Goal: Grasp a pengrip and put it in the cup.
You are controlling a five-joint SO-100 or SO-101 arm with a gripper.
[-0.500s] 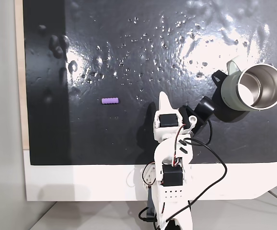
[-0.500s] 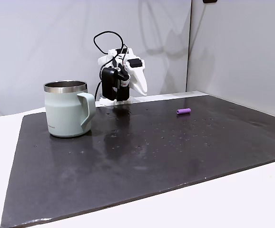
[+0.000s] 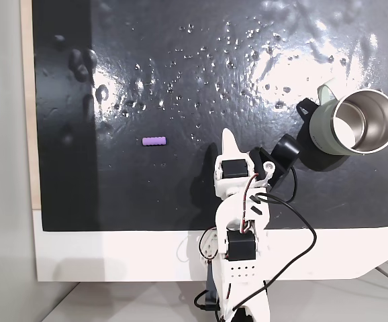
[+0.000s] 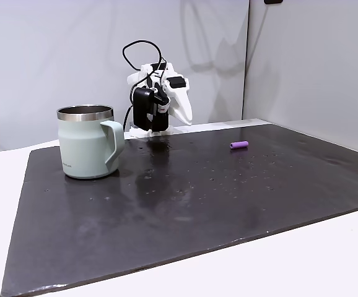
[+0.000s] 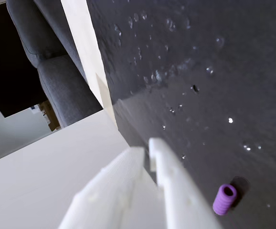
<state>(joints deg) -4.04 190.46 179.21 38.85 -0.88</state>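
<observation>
Nothing of the task is done yet, judging from how things lie: the pengrip [image 3: 155, 141] rests untouched on the black mat [image 3: 180, 67], and the cup [image 3: 355, 124] stands on the mat with nothing purple visible in its steel inside. All of it is left: the reach, the grasp, the carry and the drop. The gripper [image 3: 229, 139] hangs above the near part of the mat, roughly between the two things in the top-down fixed view, with the pengrip off to its left and the cup well apart to its right. In the wrist view the white fingers [image 5: 176, 191] lie close alongside each other with only a thin seam between them, so the jaws look narrowed almost to closed and hold nothing, though the angle is steep and the finger bases run toward the frame edge, so I would not swear to the exact gap. That view also shows what the others cannot: the pengrip [image 5: 224, 199] is a hollow tube, its open end facing the camera, lying just beside the fingers. The low side fixed view adds the height: the gripper [image 4: 184, 114] is clearly raised off the mat, with the cup [image 4: 87, 142] upright and its handle turned to the right.
</observation>
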